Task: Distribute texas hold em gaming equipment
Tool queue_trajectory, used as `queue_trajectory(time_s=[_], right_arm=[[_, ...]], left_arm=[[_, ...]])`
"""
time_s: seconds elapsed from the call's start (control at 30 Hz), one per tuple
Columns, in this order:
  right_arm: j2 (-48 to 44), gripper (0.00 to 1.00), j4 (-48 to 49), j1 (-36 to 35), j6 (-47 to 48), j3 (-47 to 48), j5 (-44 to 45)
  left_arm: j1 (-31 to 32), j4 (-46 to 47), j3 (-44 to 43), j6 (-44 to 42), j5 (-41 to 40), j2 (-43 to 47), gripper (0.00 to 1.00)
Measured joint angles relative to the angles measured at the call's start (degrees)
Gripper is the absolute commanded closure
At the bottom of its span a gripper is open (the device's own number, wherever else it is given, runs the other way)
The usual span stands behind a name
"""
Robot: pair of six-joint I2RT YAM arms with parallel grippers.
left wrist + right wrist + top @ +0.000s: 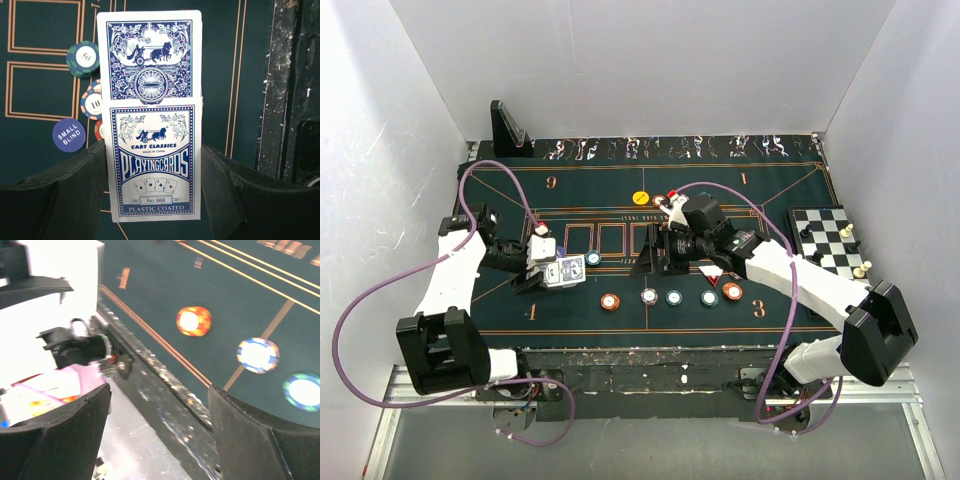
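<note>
My left gripper [153, 150] is shut on a blue-and-white box of playing cards [152, 165], and a stack of blue-backed cards [150, 55] sticks out of its top. From above, that box [561, 272] hangs over the mat's left side. A teal chip [593, 258] lies just to its right. A row of chips lies along the near line: orange [610, 301], white-pink [649, 296], teal [674, 297], green [709, 296], red-orange [732, 291]. My right gripper [650, 256] hovers above this row, open and empty [159, 390]. A yellow chip [641, 198] lies farther back.
A chessboard [830, 238] with pieces sits at the right edge of the mat. A black wedge stand [508, 130] stands at the back left corner. White walls enclose the table. A round "small blind" marker [69, 135] lies by more chips under the left gripper.
</note>
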State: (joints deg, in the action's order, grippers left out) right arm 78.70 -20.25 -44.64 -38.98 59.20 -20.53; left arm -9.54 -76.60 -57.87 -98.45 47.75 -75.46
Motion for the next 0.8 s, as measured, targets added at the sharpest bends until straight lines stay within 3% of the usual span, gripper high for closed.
queue_trajectory(time_s=[0.4,0.8], right_arm=[[4.1,0.11,38.8,0.0,-17.9,-5.9,-16.3],[12.2,0.09,49.7,-0.1,-23.9,-5.7,-17.5]], left_arm=[[7.6,-0.5,-11.3,9.3,1.3,-1.7,1.0],[15.0,-0.6,-16.6,19.3,1.6,-3.1,1.0]])
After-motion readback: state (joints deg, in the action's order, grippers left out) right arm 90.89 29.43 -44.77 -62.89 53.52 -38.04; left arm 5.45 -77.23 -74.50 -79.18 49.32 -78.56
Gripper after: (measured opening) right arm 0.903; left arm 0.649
